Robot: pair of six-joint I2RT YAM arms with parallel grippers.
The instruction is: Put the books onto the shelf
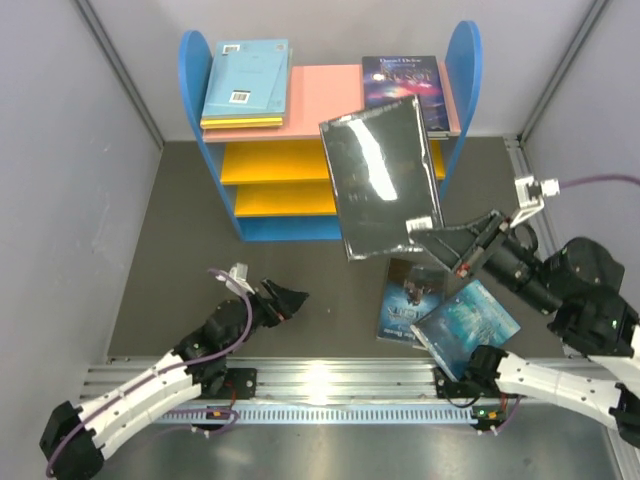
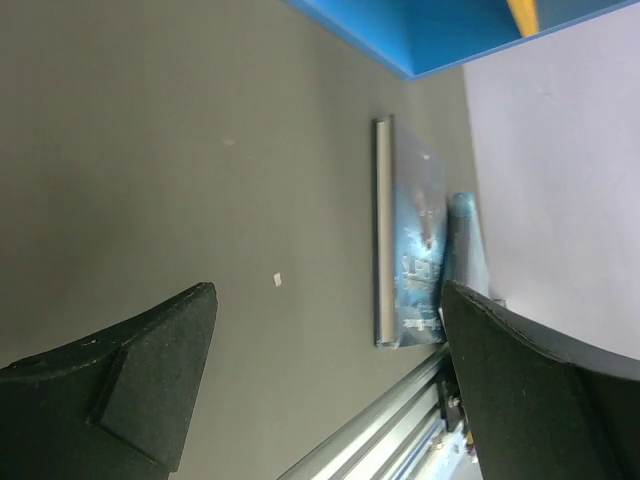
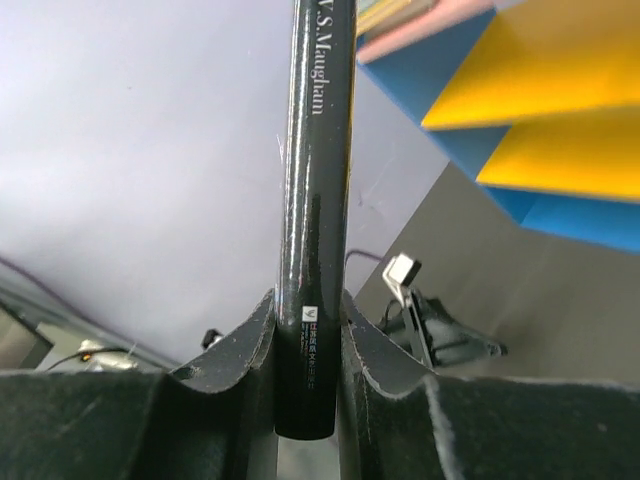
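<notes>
Right wrist view: right end effector (image 3: 308, 330) clamped on the black book (image 3: 312, 180), one finger on each cover, spine facing the camera with white author lettering. From above, the grip sits at the book's lower right corner. The book hangs raised over the table (image 1: 180, 250), just in front of the shelf (image 1: 195, 70), tilted, with its cover facing up.

Handling, my guess:
- Thin paperback, so light.
- Stiff enough near the spine, floppy toward the open edge.
- Glossy cover with strong glare, likely slippery between the pads.
- A corner hold may let it pivot or droop. A grip close to the spine is the safer spot.

Looks: black shiny cover, small white label at the lower corner, pages closed, no visible bend.

Left end effector (image 1: 285, 300) has its fingers wide apart and holds nothing. It sits low over the table, well apart from the shelf.

Other books:
- A light blue book (image 1: 247, 75) lies on the pink top board at the left, with a yellow one just under it.
- A dark purple-blue book (image 1: 400, 80) lies on the top board at the right.
- A dark book (image 1: 408, 295) and a teal book (image 1: 468, 325) lie flat on the table near the right arm, touching or overlapping.

Both yellow boards look bare.
</notes>
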